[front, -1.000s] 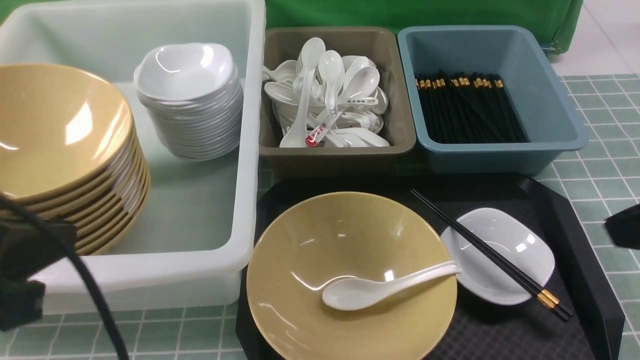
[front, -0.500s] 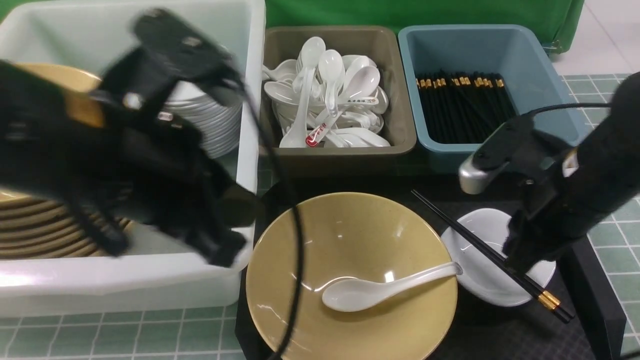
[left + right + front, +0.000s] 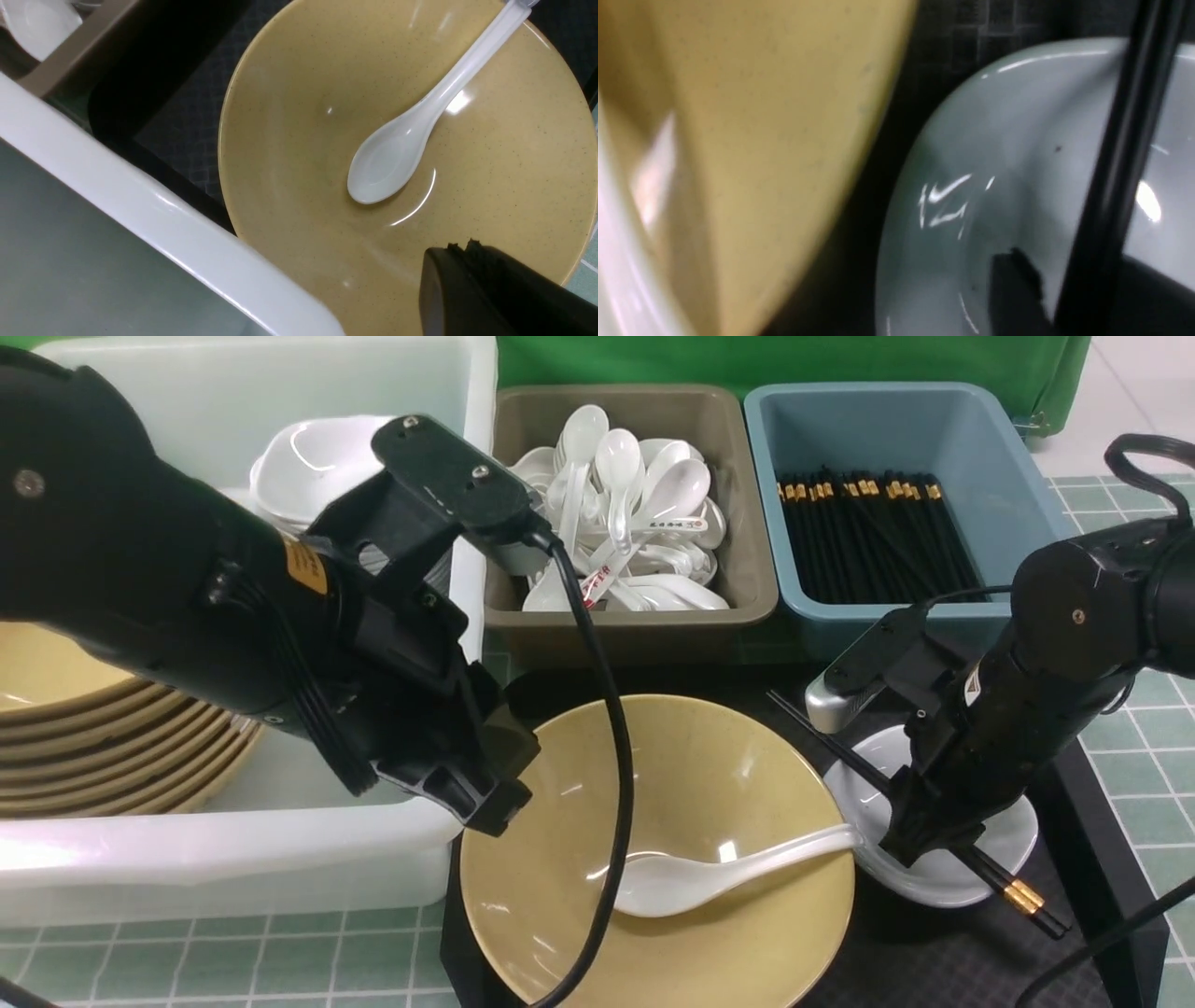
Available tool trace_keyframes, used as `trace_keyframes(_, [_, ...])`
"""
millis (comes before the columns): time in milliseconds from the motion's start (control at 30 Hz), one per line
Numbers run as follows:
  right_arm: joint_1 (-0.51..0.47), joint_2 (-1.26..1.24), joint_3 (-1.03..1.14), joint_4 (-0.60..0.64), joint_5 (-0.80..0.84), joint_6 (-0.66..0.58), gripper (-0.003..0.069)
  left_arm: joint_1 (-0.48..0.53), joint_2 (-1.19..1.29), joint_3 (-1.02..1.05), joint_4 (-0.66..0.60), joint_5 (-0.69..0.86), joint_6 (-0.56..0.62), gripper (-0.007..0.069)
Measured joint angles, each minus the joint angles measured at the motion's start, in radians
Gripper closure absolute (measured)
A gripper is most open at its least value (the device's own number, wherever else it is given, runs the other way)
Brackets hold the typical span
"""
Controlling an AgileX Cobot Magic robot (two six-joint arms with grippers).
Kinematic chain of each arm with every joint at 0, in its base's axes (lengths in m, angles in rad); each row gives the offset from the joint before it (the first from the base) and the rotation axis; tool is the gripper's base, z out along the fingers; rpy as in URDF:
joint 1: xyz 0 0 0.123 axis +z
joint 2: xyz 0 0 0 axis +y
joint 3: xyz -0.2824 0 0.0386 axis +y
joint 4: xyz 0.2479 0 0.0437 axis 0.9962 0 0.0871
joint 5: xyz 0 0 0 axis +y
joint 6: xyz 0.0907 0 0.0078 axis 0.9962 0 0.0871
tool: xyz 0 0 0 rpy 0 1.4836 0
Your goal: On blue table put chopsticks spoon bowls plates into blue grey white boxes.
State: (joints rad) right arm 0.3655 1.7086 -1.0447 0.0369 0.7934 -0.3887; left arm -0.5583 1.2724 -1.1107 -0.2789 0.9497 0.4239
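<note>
Looks like a robot test station: two arms [image 3: 373,644] [image 3: 1018,709] over a tiled worktop [image 3: 233,957], green sheet [image 3: 775,359] behind, sorted dishware bins [image 3: 630,616].

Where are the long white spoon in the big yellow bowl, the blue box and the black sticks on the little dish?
spoon [image 3: 385,163]: left wrist view, scoop
blue box [image 3: 938,612]: front view, near rim
chopsticks [image 3: 1115,182]: right wrist view, shafts

My left claw [image 3: 509,784] came in from the side, swung over the white tub [image 3: 280,840] and now hangs by the near tan bowl's [image 3: 728,952] rim. My right claw [image 3: 920,849] also came in, dropped to the small white plate [image 3: 1008,831], jaws now apart around the black chopsticks [image 3: 991,875]. My left cable now crosses in front of the bowl.
</note>
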Motion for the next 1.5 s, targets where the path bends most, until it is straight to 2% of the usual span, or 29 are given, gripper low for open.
trace_keyframes(67, [0.000, 0.000, -0.001, -0.001, 0.003, 0.003, 0.0498, 0.000, 0.000, 0.000, 0.002, 0.000, 0.000, 0.0637])
trace_keyframes(233, [0.000, -0.023, -0.035, -0.001, 0.106, 0.025, 0.0498, 0.000, 0.000, 0.000, -0.007, -0.005, 0.000, 0.0637])
trace_keyframes(333, [0.000, -0.093, -0.069, -0.001, 0.178, 0.045, 0.0498, 0.000, 0.000, 0.000, -0.054, -0.030, 0.001, 0.0637])
trace_keyframes(533, [-0.027, -0.230, -0.187, -0.018, 0.167, 0.104, 0.0498, -0.001, 0.041, -0.026, -0.167, -0.202, 0.033, 0.0637])
trace_keyframes(700, [-0.110, -0.203, -0.304, -0.026, -0.016, 0.248, 0.0498, -0.001, 0.164, -0.192, -0.181, -0.375, 0.100, 0.0637])
trace_keyframes(833, [-0.172, -0.088, -0.374, -0.037, -0.226, 0.412, 0.0498, -0.001, 0.265, -0.336, -0.187, -0.525, 0.150, 0.0637])
trace_keyframes(1000, [-0.199, 0.091, -0.457, -0.037, -0.378, 0.514, 0.0498, -0.001, 0.355, -0.404, -0.193, -0.622, 0.166, 0.0637])
trace_keyframes(1133, [-0.206, 0.196, -0.523, -0.032, -0.388, 0.527, 0.0498, 0.000, 0.373, -0.404, -0.161, -0.584, 0.173, 0.0637])
trace_keyframes(1233, [-0.212, 0.276, -0.599, -0.032, -0.303, 0.508, 0.0452, 0.004, 0.355, -0.404, -0.103, -0.472, 0.173, 0.0637])
trace_keyframes(1267, [-0.212, 0.293, -0.635, -0.032, -0.233, 0.488, 0.0400, 0.014, 0.326, -0.404, -0.077, -0.382, 0.162, 0.0637])
trace_keyframes(1300, [-0.212, 0.296, -0.648, -0.032, -0.199, 0.479, 0.0374, 0.017, 0.318, -0.404, -0.071, -0.357, 0.157, 0.0637])
trace_keyframes(1333, [-0.210, 0.294, -0.682, -0.032, -0.095, 0.442, 0.0302, 0.039, 0.271, -0.404, -0.055, -0.252, 0.139, 0.0637])
trace_keyframes(1367, [-0.209, 0.293, -0.691, -0.037, -0.067, 0.428, 0.0284, 0.042, 0.265, -0.404, -0.053, -0.227, 0.137, 0.0637])
trace_keyframes(1400, [-0.197, 0.278, -0.721, -0.037, 0.041, 0.361, 0.0221, 0.070, 0.211, -0.393, -0.047, -0.129, 0.125, 0.0637])
trace_keyframes(1500, [-0.164, 0.240, -0.743, -0.037, 0.186, 0.262, 0.0156, 0.121, 0.103, -0.332, -0.046, -0.030, 0.120, 0.0637])
